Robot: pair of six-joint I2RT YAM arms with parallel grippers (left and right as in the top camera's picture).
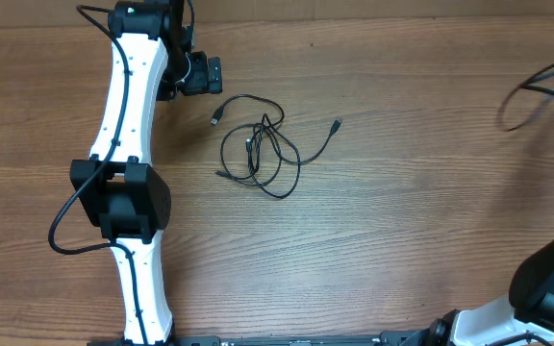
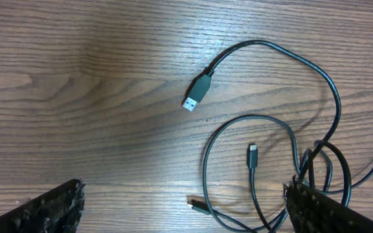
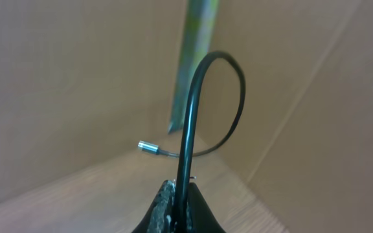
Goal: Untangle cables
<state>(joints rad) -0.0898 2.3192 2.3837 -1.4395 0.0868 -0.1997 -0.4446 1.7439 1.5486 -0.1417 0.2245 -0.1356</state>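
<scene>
The cables (image 1: 263, 146) lie in a loose, overlapping tangle near the centre of the wooden table (image 1: 402, 240), at about 4 o'clock from the left gripper (image 1: 203, 75). Its jaws stand wide apart above a USB plug (image 2: 197, 92) at the tangle's 10 o'clock edge. The right gripper (image 3: 177, 197) has its jaws pressed together on a single black cord (image 3: 193, 110), which arches upward and ends in a metal-tipped plug (image 3: 146, 147).

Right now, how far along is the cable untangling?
Done, apparently: the right end effector is shut on one cable, held up apart from the rest. In hand: the left end effector hovers open by the USB plug. Left: the other cables lie looped over each other on the table.
</scene>
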